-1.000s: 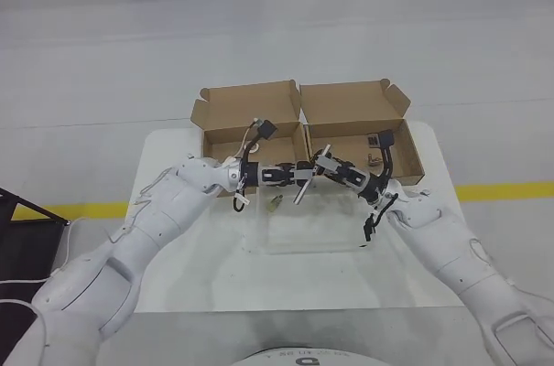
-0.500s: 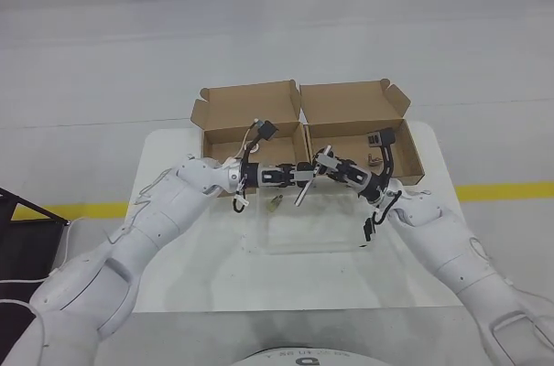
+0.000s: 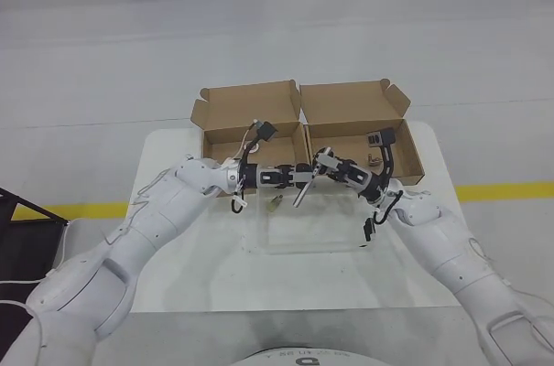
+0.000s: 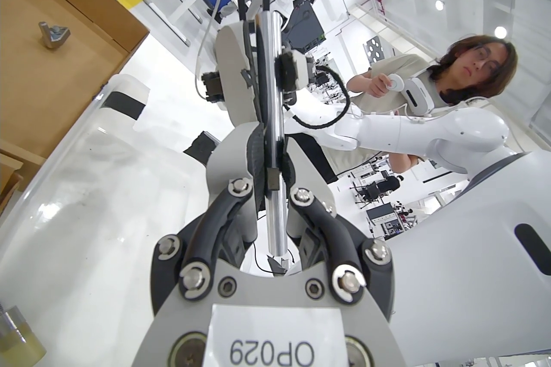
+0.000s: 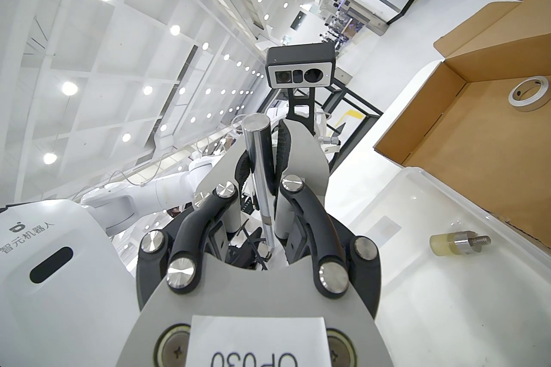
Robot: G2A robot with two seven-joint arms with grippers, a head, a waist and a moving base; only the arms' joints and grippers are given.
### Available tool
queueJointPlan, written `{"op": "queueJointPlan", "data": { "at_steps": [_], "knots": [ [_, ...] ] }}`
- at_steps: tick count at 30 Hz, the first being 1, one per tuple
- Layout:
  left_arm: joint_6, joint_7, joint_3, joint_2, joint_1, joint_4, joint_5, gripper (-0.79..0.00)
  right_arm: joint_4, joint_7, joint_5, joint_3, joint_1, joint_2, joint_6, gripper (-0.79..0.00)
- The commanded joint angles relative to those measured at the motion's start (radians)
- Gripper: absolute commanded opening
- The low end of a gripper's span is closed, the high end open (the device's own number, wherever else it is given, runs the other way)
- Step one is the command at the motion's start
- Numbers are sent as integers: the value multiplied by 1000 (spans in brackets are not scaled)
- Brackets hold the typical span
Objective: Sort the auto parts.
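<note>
1. A white table (image 3: 167,183) carries everything.
2. Two open cardboard boxes stand side by side along the table's far edge, their flaps raised: the left box (image 3: 244,102) and the right box (image 3: 354,102).
3. A clear plastic tray (image 3: 304,240) sits on the table just in front of the boxes.
4. The two arms come in from either side and meet over the far part of the tray, their grippers almost nose to nose.
5. The left gripper (image 4: 270,145) has its dark pads pressed against a slim metal rod (image 3: 298,193).
6. The right gripper (image 5: 263,140) pinches the same rod from the opposite end.
7. The rod is polished silver and straight, and both grippers hold it at once. It is off the table and slanted, and its free end points down toward the tray.
8. A short cream cylinder with a metal threaded tip (image 5: 458,244) lies on its side in the tray, near the left box.
9. A white ring (image 5: 528,93) rests on the floor of the left box.
10. A small grey metal bracket (image 4: 54,35) lies on the floor of the right box.
</note>
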Motion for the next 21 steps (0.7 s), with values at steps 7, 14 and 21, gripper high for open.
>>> {"op": "queueJointPlan", "data": {
  "at_steps": [7,14,21],
  "knots": [
    [1,-1,7,2,-2,-7,-2,-785,2,18,7,14,-7,-4,16,-785],
    [-4,4,11,4,-5,-10,0,-785,6,7,-5,36,-15,-7,12,-785],
    [4,-4,16,1,-10,-10,-14,-545,1,28,35,51,-25,-9,36,-785]
  ]
}}
